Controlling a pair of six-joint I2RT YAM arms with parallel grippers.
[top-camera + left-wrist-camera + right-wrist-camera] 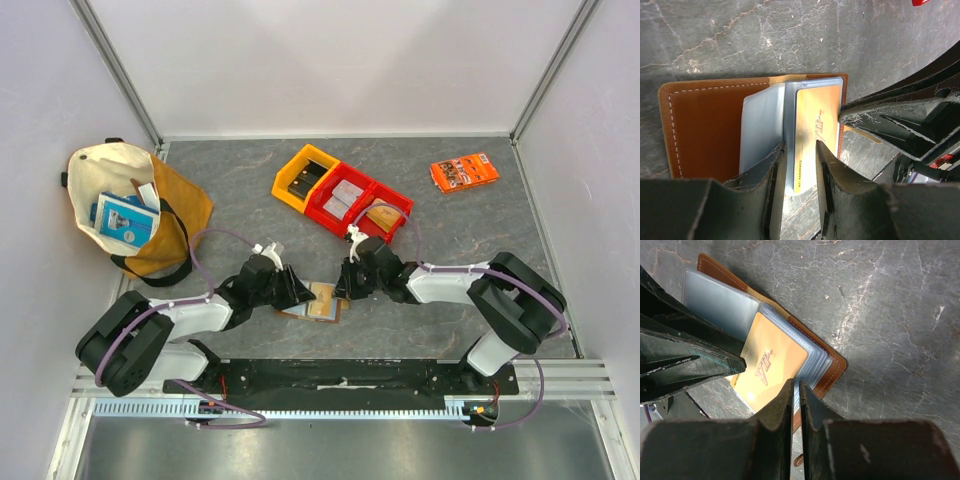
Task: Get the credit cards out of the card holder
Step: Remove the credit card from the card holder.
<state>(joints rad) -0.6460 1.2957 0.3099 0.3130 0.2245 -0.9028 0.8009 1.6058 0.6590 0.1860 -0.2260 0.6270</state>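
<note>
- Chief risk: the small brown leather bifold card holder [705, 130] lies open on the table between the arms. It could lift or drag along with the card if the right gripper [795, 387], which appears clenched on its edge, slips.
- Lesser risk: the left gripper [800, 148] straddles the orange-gold "VIP" card [815, 115] and the clear plastic sleeves [762, 125]. I cannot tell whether it is actually gripping. Catching a sleeve as well would likely jam the pull.
- Room: plain white walls [330, 60].
- Surface: dark grey stone-patterned table [250, 180].
- A cream tote bag [120, 170], red and yellow bins [345, 195] and an orange packet [465, 172] sit well apart from the work.
</note>
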